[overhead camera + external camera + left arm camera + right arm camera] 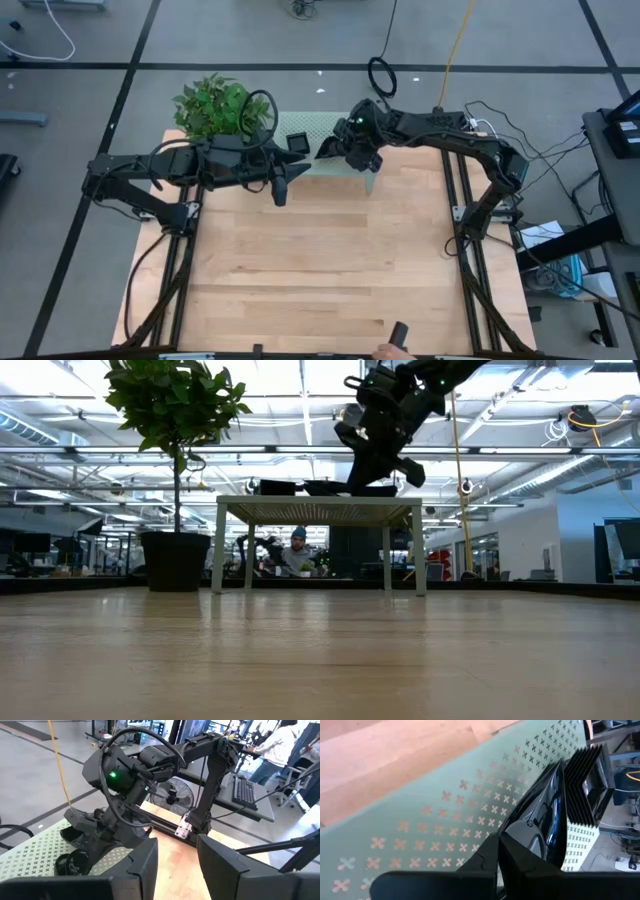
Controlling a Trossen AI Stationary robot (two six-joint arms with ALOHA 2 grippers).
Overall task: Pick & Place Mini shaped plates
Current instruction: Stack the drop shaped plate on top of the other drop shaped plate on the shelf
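A pale green perforated stand [310, 125] sits at the table's far edge. On it rests a stack of glossy black square mini plates [590, 775], also seen in the low view [278, 487]. My right gripper [498, 847] hovers over the stand [320, 510], shut on one glossy black plate [545, 815] with a pointed end. In the high view this plate [326, 148] shows just left of the right gripper [340, 148]. My left gripper [177, 865] stays open in the air near the stand's left end [288, 180], with nothing between its fingers. My right gripper pinches the plate's near rim [520, 834] between its two fingers. The fingers slant down toward the stand from the table's right. The plate is held about flat beyond the fingertips, its pointed end away from them. I cannot tell whether it touches the stand.
A potted green plant [215, 105] stands at the far left corner beside the stand. More black dishes [70, 865] lie on the stand's top. The wooden tabletop [320, 260] stretches bare toward the near edge, where a person's hand [385, 351] shows. People sit in the room beyond.
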